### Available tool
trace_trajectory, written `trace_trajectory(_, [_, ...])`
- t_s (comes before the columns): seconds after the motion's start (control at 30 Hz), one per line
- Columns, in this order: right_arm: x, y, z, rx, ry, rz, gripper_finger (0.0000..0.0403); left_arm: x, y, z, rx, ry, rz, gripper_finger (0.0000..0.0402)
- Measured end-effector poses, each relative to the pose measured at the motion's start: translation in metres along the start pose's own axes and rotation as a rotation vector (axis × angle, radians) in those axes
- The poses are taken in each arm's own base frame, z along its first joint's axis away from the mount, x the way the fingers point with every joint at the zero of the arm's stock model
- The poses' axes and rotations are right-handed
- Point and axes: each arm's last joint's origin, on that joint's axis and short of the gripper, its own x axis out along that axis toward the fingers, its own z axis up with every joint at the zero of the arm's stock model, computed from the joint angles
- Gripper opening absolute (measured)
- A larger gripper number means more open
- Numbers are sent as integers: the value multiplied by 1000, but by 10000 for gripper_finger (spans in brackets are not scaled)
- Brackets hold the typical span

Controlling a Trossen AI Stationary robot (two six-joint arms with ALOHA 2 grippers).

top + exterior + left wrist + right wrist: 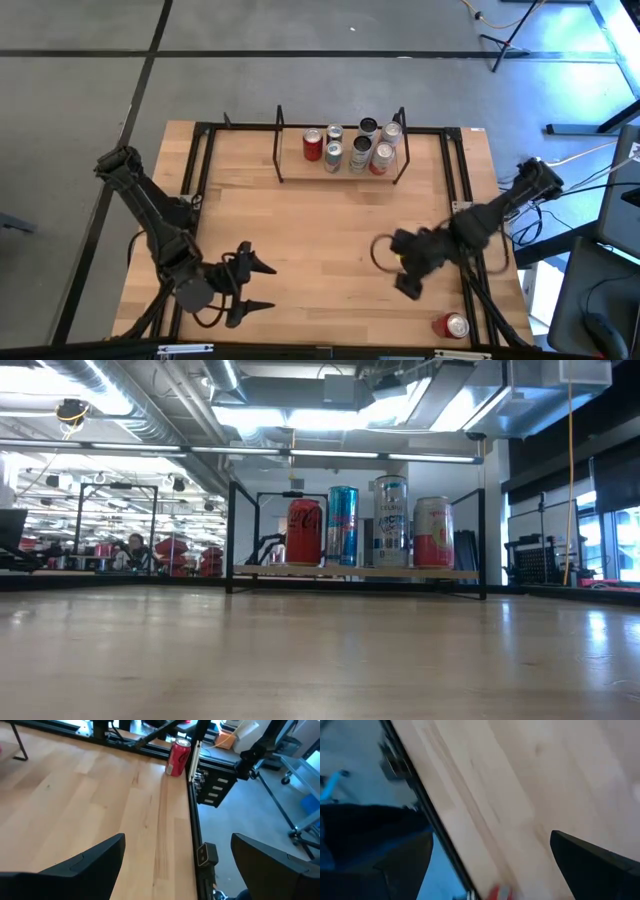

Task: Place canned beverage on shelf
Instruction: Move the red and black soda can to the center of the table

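A red canned beverage (453, 325) stands near the table's near right corner, by the black rail; the left wrist view shows it far off (178, 756), and it is a red blur in the right wrist view (499, 892). The shelf (295, 170), a light plank between black wire end frames, stands at the table's far middle (355, 572) and bears several cans (350, 150). My left gripper (262, 286) hangs open over the near left part of the table, pointing toward the right edge. My right gripper (402, 268) hangs open over the right part, up and to the left of the red can.
Black rails (462, 190) run along the table's edges. A thin dark loop (383, 252) shows beside my right gripper. Bare wood (320, 240) lies between the two grippers and the shelf. Stands and cables crowd the floor to the right of the table.
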Motion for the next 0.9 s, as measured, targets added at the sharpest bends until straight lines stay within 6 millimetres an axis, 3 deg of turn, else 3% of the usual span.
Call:
trace_trajectory(0.37, [-1,9,-83,126,135,-171,390,3,4,3,10,-22,38,350])
trace_trajectory(0.6, [25,11,-136,114,261,-147,390,6,7,5,5,-17,43,350])
trace_trajectory(0.73, [40,9,-155,82,296,-179,390,6,7,5,13,-15,41,350])
trace_trajectory(0.9, [55,13,-165,21,311,-210,390,6,7,5,13,-14,41,350])
